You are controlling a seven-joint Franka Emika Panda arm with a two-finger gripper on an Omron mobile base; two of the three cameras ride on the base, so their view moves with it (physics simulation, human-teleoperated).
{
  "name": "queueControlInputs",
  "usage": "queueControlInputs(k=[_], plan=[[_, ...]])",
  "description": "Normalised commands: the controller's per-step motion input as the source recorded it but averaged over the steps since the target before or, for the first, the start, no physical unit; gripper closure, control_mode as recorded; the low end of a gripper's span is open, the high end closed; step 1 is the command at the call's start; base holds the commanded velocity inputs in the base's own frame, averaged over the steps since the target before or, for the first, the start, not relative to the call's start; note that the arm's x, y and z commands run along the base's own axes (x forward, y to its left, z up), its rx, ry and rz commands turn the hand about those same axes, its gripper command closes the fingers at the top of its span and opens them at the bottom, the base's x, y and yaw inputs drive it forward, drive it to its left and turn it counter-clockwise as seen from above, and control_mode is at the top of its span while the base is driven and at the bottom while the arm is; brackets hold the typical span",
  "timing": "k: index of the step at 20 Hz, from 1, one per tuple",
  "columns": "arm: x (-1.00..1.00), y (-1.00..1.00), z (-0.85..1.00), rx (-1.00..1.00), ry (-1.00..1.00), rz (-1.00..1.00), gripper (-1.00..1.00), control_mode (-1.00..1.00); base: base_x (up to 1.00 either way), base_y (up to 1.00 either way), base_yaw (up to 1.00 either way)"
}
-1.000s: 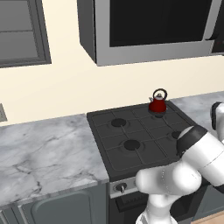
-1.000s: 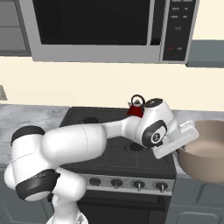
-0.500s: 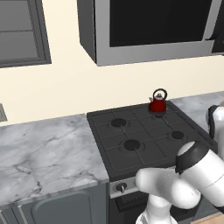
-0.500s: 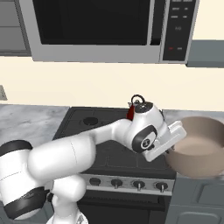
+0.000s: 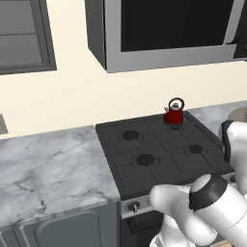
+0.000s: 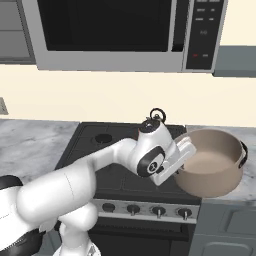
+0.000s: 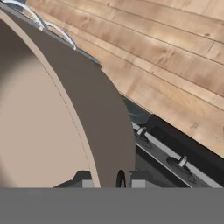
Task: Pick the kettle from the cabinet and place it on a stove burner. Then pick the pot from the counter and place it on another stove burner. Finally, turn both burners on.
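The red kettle (image 5: 173, 115) stands on the back right burner of the black cooktop (image 5: 159, 149); in the right base view just its black loop handle (image 6: 156, 114) pokes up behind the arm. My gripper (image 6: 184, 150) is shut on the near left rim of the beige pot (image 6: 212, 160), which hangs tilted above the cooktop's right edge and the counter (image 6: 245, 135). In the hand view the pot's wall (image 7: 87, 109) curves up from between my fingers, with the gripper (image 7: 120, 179) clamped on the rim.
The front left burner (image 5: 145, 159), back left burner (image 5: 129, 135) and front right burner (image 5: 195, 149) are bare. Silver knobs (image 6: 158, 211) line the stove front. The microwave (image 6: 115, 30) hangs overhead, a dark grey shelf (image 6: 235, 61) to its right. Marble counter (image 5: 48, 164) runs left.
The pot has risen and travelled left toward the cooktop in my shut gripper, and the arm's elbow has swung lower. The kettle has stayed put.
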Motion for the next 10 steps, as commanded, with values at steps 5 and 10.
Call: queueControlInputs(k=[5, 10], plan=[[0.14, 0.43, 0.0, 0.02, 0.0, 0.17, 1.0, -1.0, 0.0, 0.0, 0.0], [0.08, 0.4, 0.0, 0.02, 0.0, 0.18, 1.0, -1.0, 0.0, 0.0, 0.0]])
